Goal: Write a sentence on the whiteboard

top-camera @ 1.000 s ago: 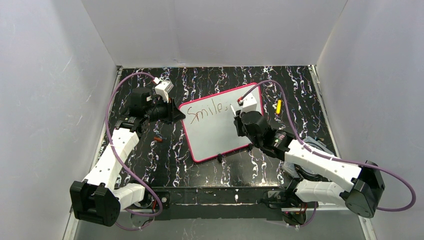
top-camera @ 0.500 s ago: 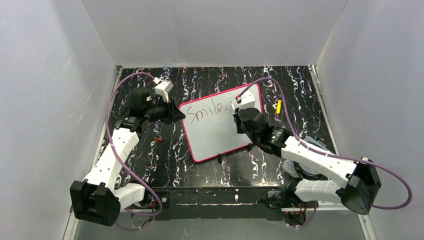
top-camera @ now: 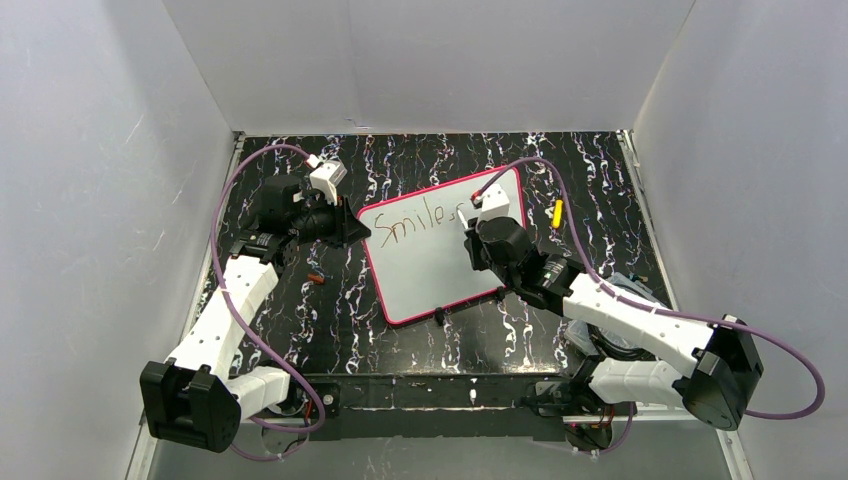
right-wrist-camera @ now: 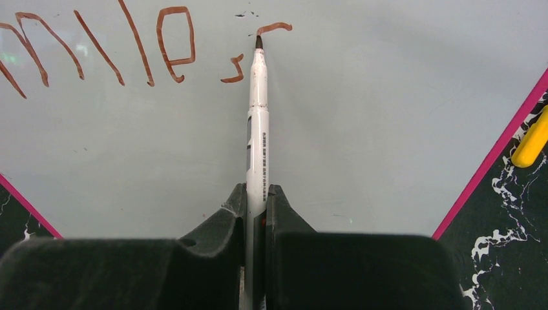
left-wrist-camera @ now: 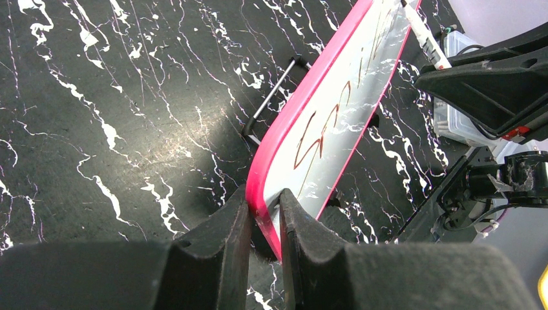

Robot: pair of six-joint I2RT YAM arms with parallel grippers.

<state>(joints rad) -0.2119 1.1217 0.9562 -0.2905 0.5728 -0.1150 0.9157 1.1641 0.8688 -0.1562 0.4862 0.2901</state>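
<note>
The whiteboard with a pink frame stands tilted on the black marbled table. It reads "Smile," in red-brown marker. My left gripper is shut on the board's left edge; in the left wrist view the fingers pinch the pink frame. My right gripper is shut on a white marker. The marker's tip touches the board at the left end of a short curved stroke just right of the comma.
A yellow pen lies on the table right of the board, also in the right wrist view. A small red-brown cap lies left of the board. A black clip foot sits at the board's near edge. White walls enclose the table.
My right gripper has shifted slightly left along the board with the marker, and a short new stroke shows after the comma. The left arm has not moved.
</note>
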